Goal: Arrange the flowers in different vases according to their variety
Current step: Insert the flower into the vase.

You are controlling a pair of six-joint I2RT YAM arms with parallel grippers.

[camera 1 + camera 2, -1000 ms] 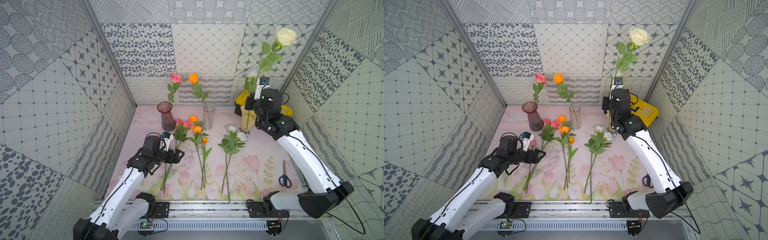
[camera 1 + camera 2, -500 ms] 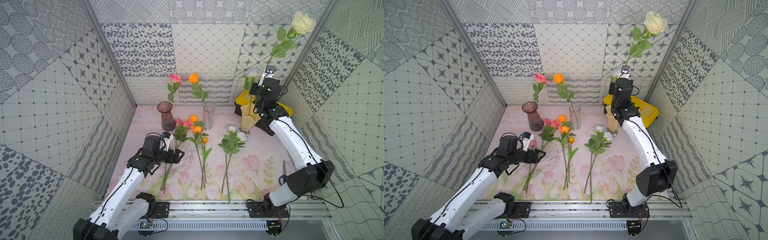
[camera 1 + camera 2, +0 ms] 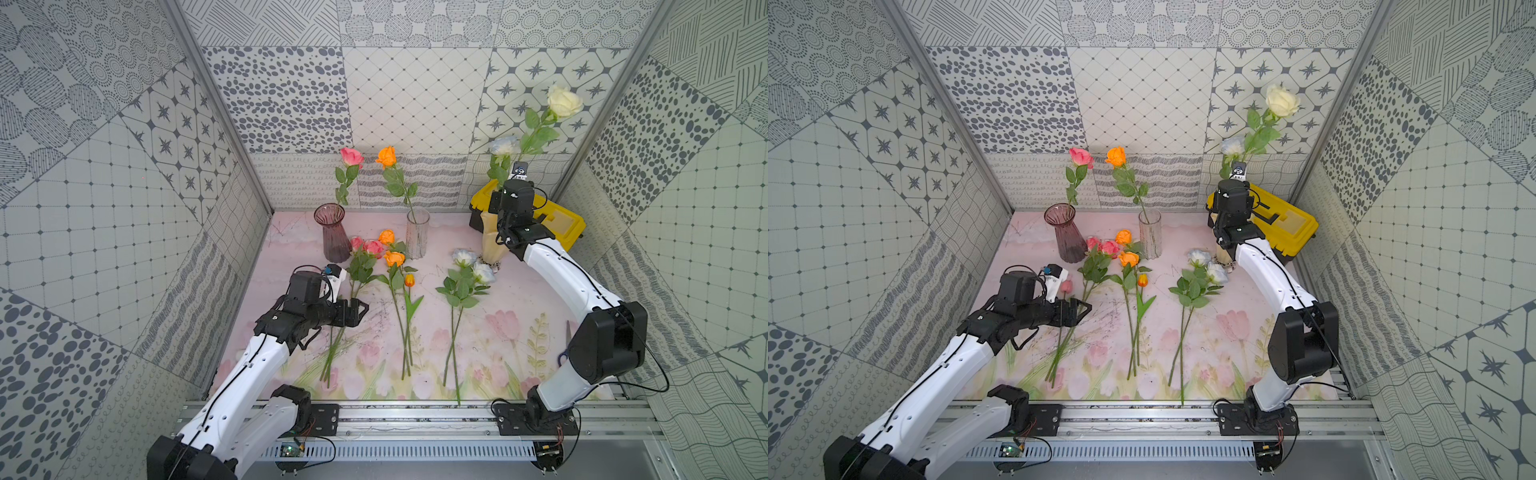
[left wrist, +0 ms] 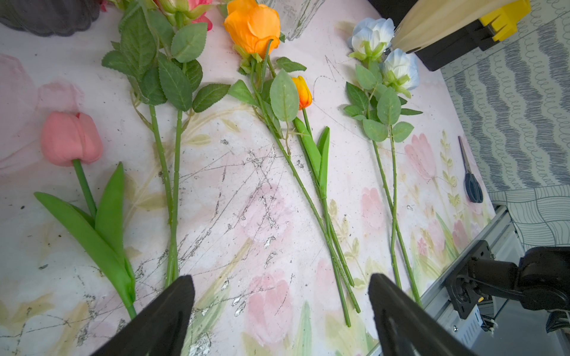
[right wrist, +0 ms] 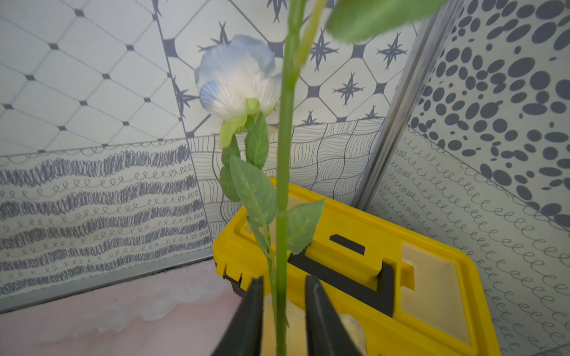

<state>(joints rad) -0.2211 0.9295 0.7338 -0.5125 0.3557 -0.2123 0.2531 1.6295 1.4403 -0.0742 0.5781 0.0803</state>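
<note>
- purple vase (image 3: 334, 232): tinted ribbed glass, glossy
- clear vase (image 3: 417, 235): ribbed see-through glass, shiny
- cream vase (image 3: 490, 245), just beside the toolbox: opaque, smooth, soft sheen
- toolbox (image 5: 342, 223): glossy yellow moulded plastic, matt black handle
- orange rose (image 4: 253, 24): cloth petals, veined cloth leaves, smooth plastic stem
- worktop (image 4: 240, 191): matt printed cover, scuffed with grey scratches
- left claw (image 4: 280, 277): matt black plastic
- rail (image 3: 415, 413): bare brushed metal

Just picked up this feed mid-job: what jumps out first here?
First, the tall cream rose at the back right: its stem runs down into the cream vase beside a pale-blue rose, and the right gripper is open around the stem. Next, the pink bunch, orange bunch and white bunch lie in rows on the tablecloth. The open left gripper is by the pink stems.
</note>
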